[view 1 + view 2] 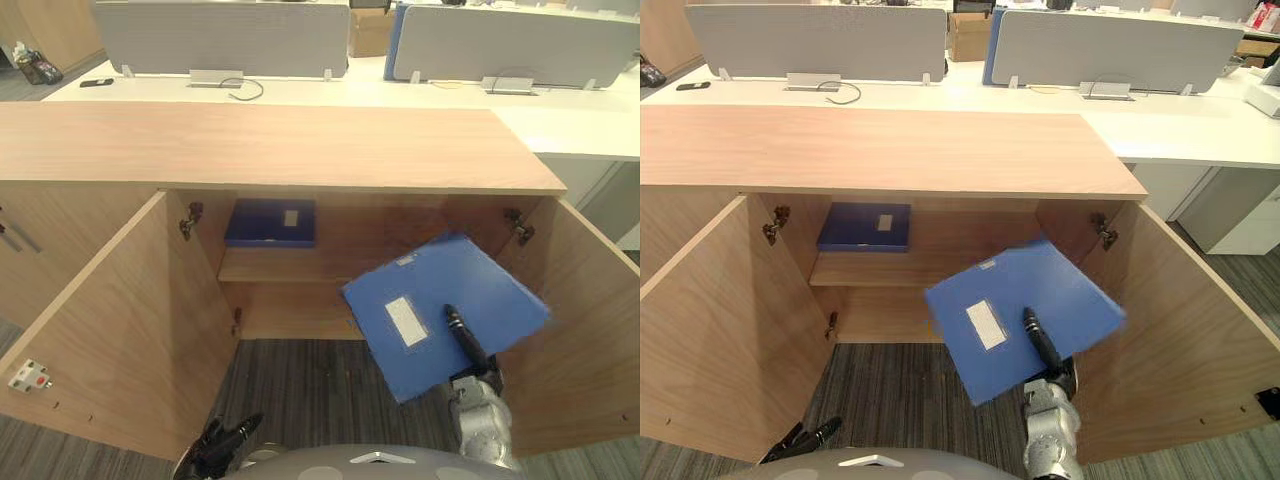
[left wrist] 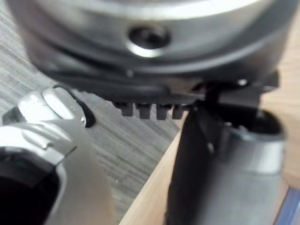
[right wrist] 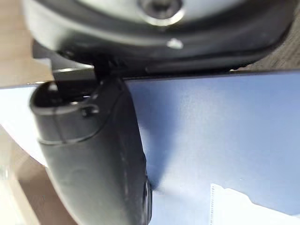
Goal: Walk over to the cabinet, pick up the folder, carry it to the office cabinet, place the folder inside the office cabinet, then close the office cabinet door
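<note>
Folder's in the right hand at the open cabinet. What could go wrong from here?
1. The right robot hand pinches the blue folder near one edge, thumb on top; it hangs tilted and might slip.
2. Its right corner looks close to the right door and could catch going in.
3. A second folder already lies on the shelf; a push there may shove it.

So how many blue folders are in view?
2: a shelved folder on the cabinet shelf, and a held folder tilted in the right hand. Others may be hidden.
</note>
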### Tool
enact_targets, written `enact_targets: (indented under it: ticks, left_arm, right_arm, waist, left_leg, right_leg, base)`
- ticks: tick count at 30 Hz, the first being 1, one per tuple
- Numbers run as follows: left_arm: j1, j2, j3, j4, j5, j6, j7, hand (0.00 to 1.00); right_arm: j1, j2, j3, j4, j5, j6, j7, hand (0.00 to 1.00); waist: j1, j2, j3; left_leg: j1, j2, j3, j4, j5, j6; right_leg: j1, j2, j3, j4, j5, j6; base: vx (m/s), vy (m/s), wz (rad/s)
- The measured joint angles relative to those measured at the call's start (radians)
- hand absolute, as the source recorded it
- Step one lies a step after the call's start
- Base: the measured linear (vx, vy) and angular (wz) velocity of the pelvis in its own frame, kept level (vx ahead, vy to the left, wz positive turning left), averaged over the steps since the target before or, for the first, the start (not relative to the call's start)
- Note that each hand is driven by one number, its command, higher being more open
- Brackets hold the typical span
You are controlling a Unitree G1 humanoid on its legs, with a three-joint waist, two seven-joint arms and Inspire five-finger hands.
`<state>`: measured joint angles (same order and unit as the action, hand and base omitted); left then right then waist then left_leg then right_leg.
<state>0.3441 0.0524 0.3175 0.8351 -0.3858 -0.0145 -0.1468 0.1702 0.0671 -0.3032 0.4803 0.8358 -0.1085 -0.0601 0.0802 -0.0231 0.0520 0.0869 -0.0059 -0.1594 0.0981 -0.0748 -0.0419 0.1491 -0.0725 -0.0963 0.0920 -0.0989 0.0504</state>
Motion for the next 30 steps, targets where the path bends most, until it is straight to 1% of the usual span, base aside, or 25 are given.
enact_targets:
  ticks: [2,4,5,7,11,12,13,14,15,16,17,20,22,24,25,26,27,28,29,30]
  left_arm:
    - [-0.012,-0.03,0.03,0.018,-0.003,-0.002,0.034,1.0]
    - [-0.026,-0.065,0.091,0.052,-0.015,-0.005,0.064,1.0]
    - [-0.028,-0.069,0.1,0.061,-0.023,-0.006,0.073,1.0]
    - [-0.03,-0.085,0.137,0.091,-0.053,-0.006,0.095,1.0]
    - [-0.029,-0.105,0.196,0.126,-0.071,-0.005,0.1,1.0]
    - [-0.029,-0.113,0.217,0.139,-0.072,-0.005,0.101,1.0]
    - [-0.026,-0.12,0.234,0.146,-0.071,-0.005,0.105,1.0]
    - [-0.023,-0.123,0.245,0.15,-0.071,-0.005,0.108,1.0]
    - [-0.022,-0.125,0.256,0.158,-0.07,-0.005,0.115,1.0]
    - [-0.021,-0.127,0.264,0.172,-0.071,-0.005,0.122,1.0]
    - [-0.022,-0.127,0.285,0.184,-0.073,-0.001,0.124,1.0]
    - [-0.03,-0.127,0.307,0.197,-0.075,-0.001,0.135,1.0]
    - [-0.036,-0.122,0.308,0.2,-0.077,0.001,0.135,1.0]
    - [-0.042,-0.121,0.308,0.2,-0.1,0.003,0.138,1.0]
    - [-0.045,-0.119,0.307,0.201,-0.125,0.005,0.143,1.0]
    - [-0.055,-0.115,0.308,0.207,-0.155,0.015,0.151,1.0]
    - [-0.062,-0.115,0.308,0.208,-0.168,0.018,0.158,1.0]
    - [-0.064,-0.118,0.308,0.209,-0.184,0.019,0.164,1.0]
    - [-0.069,-0.125,0.308,0.208,-0.203,0.019,0.166,1.0]
    - [-0.081,-0.139,0.307,0.209,-0.216,0.021,0.168,1.0]
  right_arm:
    - [0.001,0.001,0.007,0.035,0.043,-0.001,-0.013,0.0]
    - [0.0,0.001,0.027,0.1,0.155,-0.013,-0.017,0.0]
    - [0.0,0.001,0.031,0.115,0.176,-0.015,-0.017,0.0]
    - [-0.003,0.001,0.048,0.178,0.247,-0.023,-0.017,0.0]
    - [-0.044,0.002,0.101,0.259,0.32,-0.03,-0.018,0.0]
    - [-0.07,0.002,0.124,0.277,0.333,-0.032,-0.018,0.0]
    - [-0.105,0.004,0.151,0.303,0.36,-0.034,-0.017,0.0]
    - [-0.122,0.004,0.162,0.312,0.374,-0.033,-0.017,0.0]
    - [-0.139,0.004,0.181,0.321,0.4,-0.034,-0.016,0.0]
    - [-0.163,0.005,0.201,0.337,0.43,-0.034,-0.014,0.0]
    - [-0.173,0.005,0.22,0.341,0.448,-0.034,-0.012,0.0]
    - [-0.189,0.005,0.215,0.357,0.52,-0.038,-0.01,0.0]
    - [-0.193,0.006,0.191,0.386,0.559,-0.058,-0.012,0.0]
    - [-0.193,0.006,0.173,0.409,0.587,-0.079,-0.016,0.0]
    - [-0.193,0.006,0.168,0.421,0.6,-0.084,-0.025,0.0]
    - [-0.197,0.007,0.177,0.42,0.6,-0.086,-0.035,0.0]
    - [-0.201,0.007,0.181,0.419,0.599,-0.087,-0.035,0.0]
    - [-0.214,0.007,0.187,0.418,0.599,-0.095,-0.035,0.0]
    - [-0.222,0.007,0.188,0.416,0.599,-0.098,-0.035,0.0]
    - [-0.228,0.007,0.191,0.404,0.599,-0.102,-0.036,0.0]
  waist:
    - [0.004,0.007,-0.005]
    - [0.011,0.015,-0.015]
    - [0.013,0.016,-0.017]
    - [0.022,0.013,-0.025]
    - [0.037,0.007,-0.024]
    - [0.055,0.008,-0.023]
    - [0.062,0.008,-0.021]
    - [0.068,0.01,-0.019]
    - [0.079,0.006,-0.014]
    - [0.084,0.009,-0.014]
    - [0.084,0.007,-0.013]
    - [0.082,-0.002,-0.012]
    - [0.081,-0.012,-0.016]
    - [0.079,-0.014,-0.003]
    - [0.08,-0.02,0.001]
    - [0.084,-0.025,0.01]
    - [0.084,-0.023,0.017]
    - [0.084,-0.004,0.029]
    - [0.085,0.01,0.038]
    - [0.086,0.03,0.051]
  left_leg:
    - [0.014,-0.001,0.01,-0.01,0.001,0.002]
    - [0.037,-0.001,0.027,-0.03,0.005,0.006]
    - [0.042,-0.001,0.031,-0.036,0.006,0.006]
    - [0.049,-0.001,0.044,-0.055,0.017,0.007]
    - [0.066,-0.002,0.064,-0.091,0.04,0.01]
    - [0.069,-0.002,0.088,-0.099,0.043,0.014]
    - [0.073,-0.002,0.113,-0.106,0.05,0.017]
    - [0.076,-0.003,0.124,-0.109,0.051,0.018]
    - [0.08,-0.004,0.139,-0.116,0.051,0.019]
    - [0.081,-0.004,0.147,-0.118,0.05,0.017]
    - [0.08,-0.004,0.143,-0.119,0.047,0.013]
    - [0.071,-0.002,0.102,-0.13,0.052,0.004]
    - [0.059,0.002,0.06,-0.142,0.062,-0.001]
    - [0.051,0.007,0.022,-0.137,0.06,-0.01]
    - [0.033,0.014,0.005,-0.109,0.046,-0.02]
    - [-0.011,0.022,-0.006,-0.021,0.003,-0.027]
    - [-0.041,0.027,-0.013,0.048,-0.03,-0.029]
    - [-0.109,0.049,-0.022,0.209,-0.107,-0.025]
    - [-0.138,0.065,-0.023,0.288,-0.141,-0.016]
    - [-0.19,0.087,-0.02,0.435,-0.178,0.011]
  right_leg:
    - [0.003,-0.005,0.006,0.01,-0.006,0.01]
    - [0.005,-0.01,0.016,0.022,-0.012,0.018]
    - [0.004,-0.011,0.018,0.026,-0.014,0.02]
    - [-0.002,-0.015,0.021,0.032,-0.016,0.021]
    - [-0.035,-0.021,0.03,0.071,-0.03,0.03]
    - [-0.062,-0.022,0.049,0.097,-0.044,0.032]
    - [-0.083,-0.034,0.042,0.128,-0.06,0.03]
    - [-0.091,-0.046,0.028,0.14,-0.065,0.024]
    - [-0.1,-0.069,-0.012,0.154,-0.063,0.026]
    - [-0.103,-0.088,-0.051,0.156,-0.058,0.033]
    - [-0.103,-0.096,-0.071,0.156,-0.057,0.034]
    - [-0.095,-0.099,-0.119,0.147,-0.06,0.03]
    - [-0.093,-0.1,-0.162,0.144,-0.067,0.025]
    - [-0.075,-0.096,-0.203,0.135,-0.07,0.026]
    - [-0.069,-0.086,-0.225,0.13,-0.073,0.022]
    - [-0.059,-0.075,-0.242,0.118,-0.076,0.017]
    - [-0.052,-0.063,-0.25,0.113,-0.077,0.015]
    - [-0.039,-0.027,-0.27,0.108,-0.079,0.011]
    - [-0.027,-0.008,-0.279,0.105,-0.079,0.009]
    - [-0.004,0.026,-0.285,0.1,-0.084,0.002]
  base:
    - [0.02,0.029,-0.12]
    - [-0.02,0.029,-0.16]
    - [-0.03,0.026,-0.14]
    - [-0.03,0.022,-0.07]
    - [-0.05,0.013,-0.11]
    - [-0.09,0.024,-0.42]
    - [-0.06,0.021,-0.45]
    - [-0.06,0.045,-0.4]
    - [-0.05,0.066,-0.34]
    - [-0.06,0.074,-0.25]
    - [-0.02,0.034,0.03]
    - [0.02,-0.027,0.32]
    - [0.08,-0.044,0.59]
    - [0.1,-0.055,0.58]
    - [0.09,-0.085,0.39]
    - [0.11,-0.104,0.33]
    - [0.07,-0.106,0.22]
    - [0.04,-0.09,0.16]
    - [0.04,-0.094,0.16]
    - [0.04,-0.059,0.06]
